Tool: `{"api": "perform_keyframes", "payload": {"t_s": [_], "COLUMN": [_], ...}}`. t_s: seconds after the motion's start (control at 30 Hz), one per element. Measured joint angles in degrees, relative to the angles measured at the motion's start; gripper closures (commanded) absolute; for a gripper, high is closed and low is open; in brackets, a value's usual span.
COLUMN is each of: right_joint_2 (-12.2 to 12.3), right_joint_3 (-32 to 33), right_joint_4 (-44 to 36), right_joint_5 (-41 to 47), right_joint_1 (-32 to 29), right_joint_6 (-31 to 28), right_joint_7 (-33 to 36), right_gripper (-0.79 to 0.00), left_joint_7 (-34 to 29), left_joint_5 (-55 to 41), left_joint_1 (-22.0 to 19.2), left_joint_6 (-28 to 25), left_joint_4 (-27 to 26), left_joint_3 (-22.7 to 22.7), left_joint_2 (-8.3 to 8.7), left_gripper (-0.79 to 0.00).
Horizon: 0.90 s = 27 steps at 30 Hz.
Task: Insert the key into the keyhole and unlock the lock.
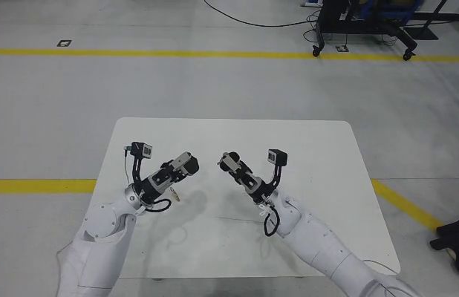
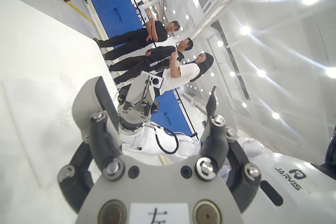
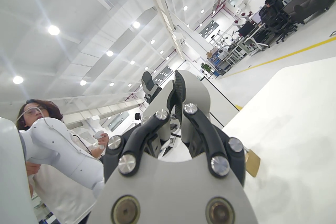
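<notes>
At mid-frame over the table [image 1: 311,148], the left tool [image 2: 157,88] stands open and empty and the right tool [image 3: 178,78] is closed. The brass padlock [image 3: 253,162] sits ungripped, so unlocking seems unstarted.

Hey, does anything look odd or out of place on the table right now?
Nothing looks spilled or damaged. One oddity: the brass padlock seems to lie loose on the white table, while the left end effector hangs open and empty.

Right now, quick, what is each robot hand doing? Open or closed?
Left hand: open, holding nothing.
Right hand: closed; nothing can be seen in it.
</notes>
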Motion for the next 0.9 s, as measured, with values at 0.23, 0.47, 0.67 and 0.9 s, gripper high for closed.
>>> {"api": "perform_keyframes", "payload": {"t_s": [0.23,0.47,0.67,0.9], "right_joint_2": [-0.6,-1.5,-2.0,-2.7], "right_joint_3": [0.4,0.6,0.9,1.3], "right_joint_4": [2.2,3.3,3.8,4.8], "right_joint_5": [3.3,4.7,5.7,6.7], "right_joint_1": [1.3,1.8,2.2,2.4], "right_joint_6": [0.0,0.0,0.0,0.0], "right_joint_7": [5.0,7.3,9.5,11.6], "right_gripper": [0.0,0.0,0.0,0.0], "left_joint_7": [-0.6,0.4,5.1,6.8], "left_joint_5": [3.3,5.7,12.5,18.7], "left_joint_1": [-1.3,-1.5,-0.9,-0.5], "left_joint_6": [0.2,-0.1,-0.3,-1.3], "left_joint_4": [0.7,0.6,-0.4,-2.1], "left_joint_3": [1.2,1.5,2.5,3.7], "left_joint_2": [0.22,0.43,0.48,0.68], "left_gripper": [-0.342,-0.308,-0.256,-0.206]}}
